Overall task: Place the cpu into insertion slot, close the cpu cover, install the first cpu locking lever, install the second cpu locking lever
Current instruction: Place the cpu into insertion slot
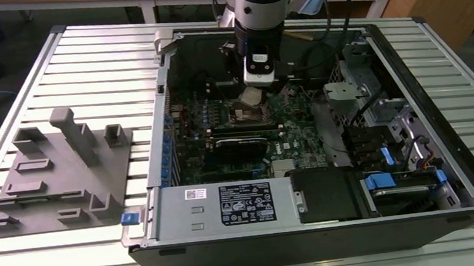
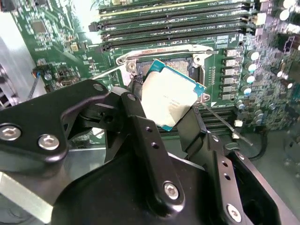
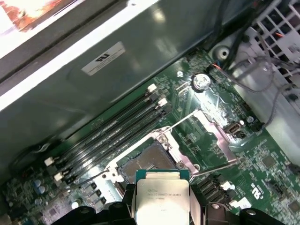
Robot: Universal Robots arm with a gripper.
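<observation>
CPU [image 2: 171, 101] position: clamped by its edges between the 2 fingers of the gripper [image 2: 166, 102], silver face toward the second wrist camera. The jaws are narrowed to the chip's width, and neither finger touches the green board [image 3: 262, 164].

Location: in the exterior view the gripper [image 1: 255, 92] hangs inside the open computer case [image 1: 443, 174], with the CPU [image 1: 253, 96] above the insertion slot [image 1: 247, 113] and not yet seated.

Governing relation:
- In the first wrist view the insertion slot [image 3: 147, 161] lies just beyond the chip's free edge, on the side away from the gripper [image 3: 161, 213]. The CPU [image 3: 161, 199] covers only the near rim of the socket.
- In the second wrist view the chip hangs tilted. Its edges run at an angle to the dark rim of the insertion slot [image 2: 176, 63] rather than parallel to it. The chip therefore appears neither level nor squared to the socket.
- Whether a gap remains between the chip's lower edge and the socket rim cannot be told.

Surrounding parts: the CPU cover [image 3: 215, 136] appears swung back, clear of the socket opening. The 2 thin locking levers [image 3: 180, 119] stand released at the sides of the socket.

Task status, as judged: step 1 of 4 is in progress, with the cover and both levers not yet closed.
</observation>
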